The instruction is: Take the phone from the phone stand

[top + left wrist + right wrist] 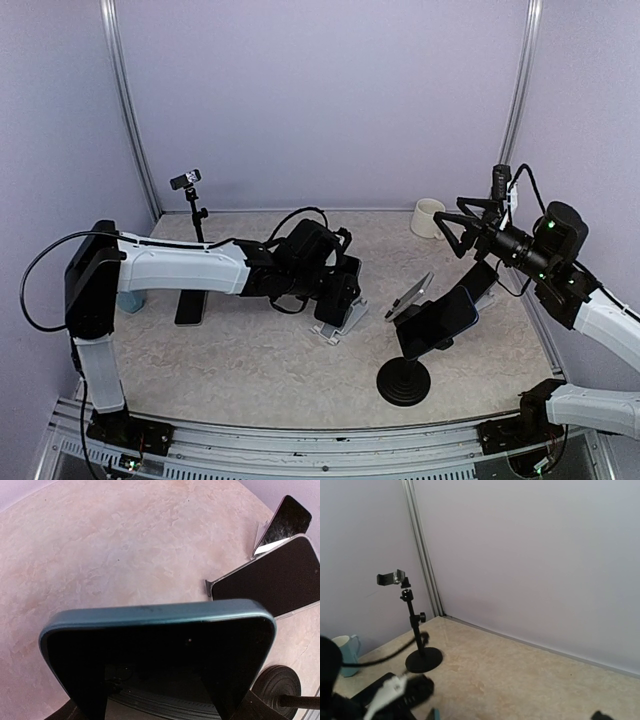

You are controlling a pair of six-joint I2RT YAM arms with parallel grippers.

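Note:
A dark phone with a teal edge (160, 655) leans on a small silver phone stand (340, 328) in the middle of the table. My left gripper (337, 283) reaches over it from the left and is shut across the phone's width. In the left wrist view the phone fills the lower half, and a dark finger (248, 706) shows at its bottom right corner. My right gripper (450, 232) hangs raised at the far right, open and holding nothing, well away from this phone.
A second phone (440, 318) sits on a black stand with a round base (404, 382). A third phone (412, 294) leans just behind it. An empty clamp stand (192, 205), a flat phone (190, 306) and a blue mug (131, 301) are at the left. A white cup (430, 216) stands at the back right.

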